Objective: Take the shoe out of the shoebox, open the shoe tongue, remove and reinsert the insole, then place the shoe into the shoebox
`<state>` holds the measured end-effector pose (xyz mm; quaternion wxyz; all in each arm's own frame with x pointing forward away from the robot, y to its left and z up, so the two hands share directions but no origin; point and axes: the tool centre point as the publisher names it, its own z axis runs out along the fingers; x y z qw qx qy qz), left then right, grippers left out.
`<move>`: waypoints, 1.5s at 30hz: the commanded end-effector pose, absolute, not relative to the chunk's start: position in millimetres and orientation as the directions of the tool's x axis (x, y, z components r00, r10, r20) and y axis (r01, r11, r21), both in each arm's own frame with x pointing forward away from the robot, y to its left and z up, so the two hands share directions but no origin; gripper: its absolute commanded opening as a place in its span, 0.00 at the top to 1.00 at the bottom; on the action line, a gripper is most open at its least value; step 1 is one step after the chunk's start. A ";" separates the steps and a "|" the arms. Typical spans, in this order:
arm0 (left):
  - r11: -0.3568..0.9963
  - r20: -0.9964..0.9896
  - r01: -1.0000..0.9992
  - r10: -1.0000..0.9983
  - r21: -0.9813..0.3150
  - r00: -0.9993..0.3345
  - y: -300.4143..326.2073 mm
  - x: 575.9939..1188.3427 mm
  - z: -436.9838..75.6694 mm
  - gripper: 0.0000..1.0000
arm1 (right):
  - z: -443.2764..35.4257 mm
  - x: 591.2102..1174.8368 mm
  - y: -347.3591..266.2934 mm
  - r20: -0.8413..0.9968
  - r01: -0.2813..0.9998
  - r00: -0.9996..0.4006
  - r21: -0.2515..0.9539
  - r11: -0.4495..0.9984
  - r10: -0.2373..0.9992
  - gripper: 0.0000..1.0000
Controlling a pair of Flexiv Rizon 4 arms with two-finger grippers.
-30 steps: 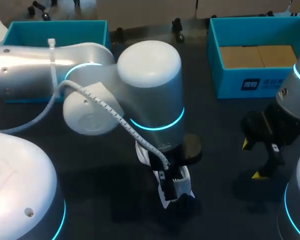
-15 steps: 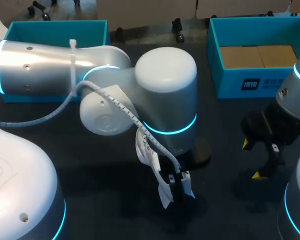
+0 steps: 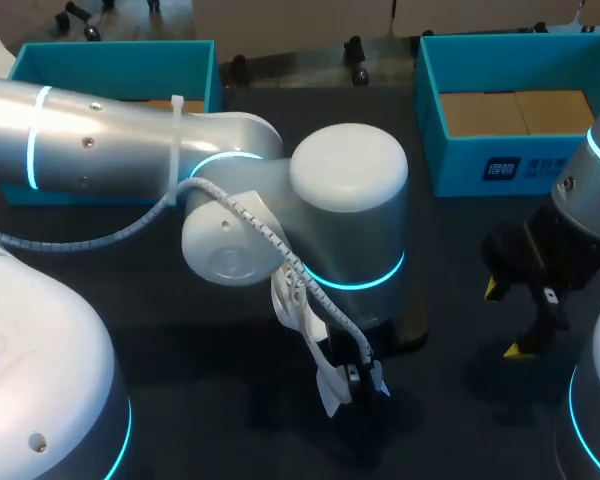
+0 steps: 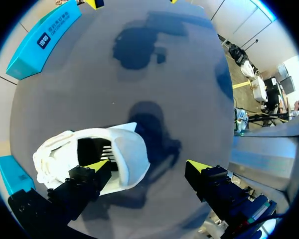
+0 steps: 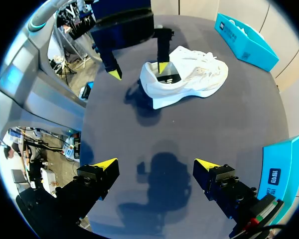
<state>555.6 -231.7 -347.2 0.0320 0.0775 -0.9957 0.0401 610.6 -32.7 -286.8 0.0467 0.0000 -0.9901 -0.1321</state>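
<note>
Left arm (image 3: 350, 220) slid rightward over white shoe (image 4: 129, 155), both jaws spread wide, gripping nothing

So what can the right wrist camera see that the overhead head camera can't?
Only the right wrist view shows the whole white shoe on the table, with one finger of the left gripper dipped into its opening and the other outside it. Only the head view looks down into the teal shoebox and shows the brown cardboard inside. There the left arm hides most of the shoe. Both views show the shoe, the dark table and the open right gripper.
</note>
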 end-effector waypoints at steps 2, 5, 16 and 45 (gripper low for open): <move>0.985 0.080 -0.154 -0.148 -0.082 -0.986 -232.8 554.2 -363.4 0.00 | -288.0 610.6 -32.0 0.092 0.012 -0.996 0.260 0.965 -0.012 0.00; 0.984 0.075 -0.157 -0.151 -0.082 -0.986 -234.0 553.9 -368.3 0.00 | -288.0 610.6 -32.0 0.092 0.012 -0.996 0.260 0.965 -0.012 0.00; 0.983 0.055 -0.167 -0.162 -0.083 -0.985 -238.6 552.3 -380.4 0.00 | -288.0 610.6 -32.0 0.092 0.012 -0.996 0.260 0.965 -0.012 0.00; 0.971 0.010 -0.231 -0.231 -0.058 -0.973 -243.9 558.4 -393.2 1.00 | -288.0 610.6 -32.0 0.092 0.012 -0.996 0.260 0.965 -0.012 0.00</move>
